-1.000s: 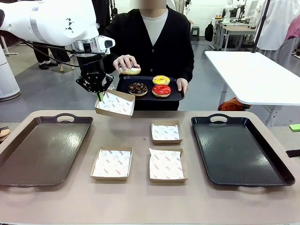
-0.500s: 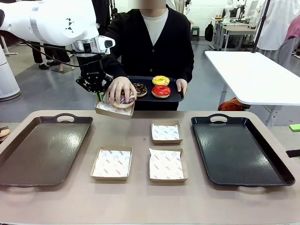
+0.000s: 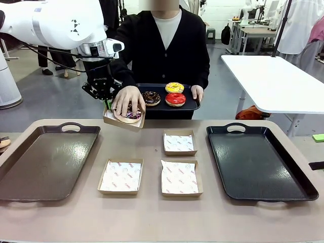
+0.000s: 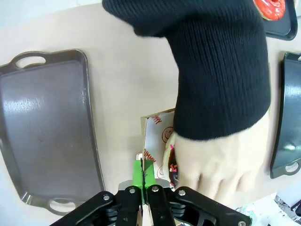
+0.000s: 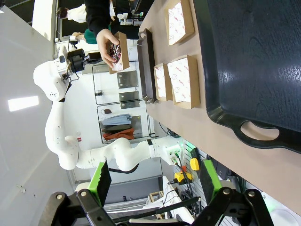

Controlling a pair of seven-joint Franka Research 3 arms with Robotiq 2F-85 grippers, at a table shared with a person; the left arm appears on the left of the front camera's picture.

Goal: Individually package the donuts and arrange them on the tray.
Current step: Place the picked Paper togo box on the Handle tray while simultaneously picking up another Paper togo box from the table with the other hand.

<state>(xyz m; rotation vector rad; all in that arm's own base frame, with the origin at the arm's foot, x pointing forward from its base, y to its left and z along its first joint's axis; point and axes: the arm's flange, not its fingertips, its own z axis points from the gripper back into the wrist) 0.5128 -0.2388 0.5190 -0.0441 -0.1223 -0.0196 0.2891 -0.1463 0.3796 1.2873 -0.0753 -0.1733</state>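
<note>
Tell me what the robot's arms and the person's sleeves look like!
The left arm is fat, round and white with small black marks and a thin black cable. The left end effector is black with green pads, like the right end effector. The person's sleeve is black ribbed knit.

surface [image 3: 152, 217]: smooth, matt, beige-brown.
left tray [image 3: 30, 177]: dark brown plastic, glossy, streaked with glare.
right tray [image 3: 263, 167]: black plastic, glossy, finely grained seen close.
small tray [image 3: 191, 106]: black, slight sheen.
open boxes [image 3: 120, 176]: plain brown cardboard, matt, lined with white printed paper.
held box [image 3: 124, 123]: same cardboard and paper.
sleeve [image 4: 221, 70]: black ribbed knit cloth, matt.
red-glazed donut [image 3: 175, 98]: wet-looking gloss.
yellow-iced donut [image 3: 174, 87]: duller sheen.
dark chocolate donut [image 3: 150, 97]: rough with sprinkles.
left arm [image 3: 55, 23]: white shell, smooth, glossy.
left pincer [image 3: 108, 106], right pincer [image 5: 155, 183]: matt black bodies, matt green pads.
</note>
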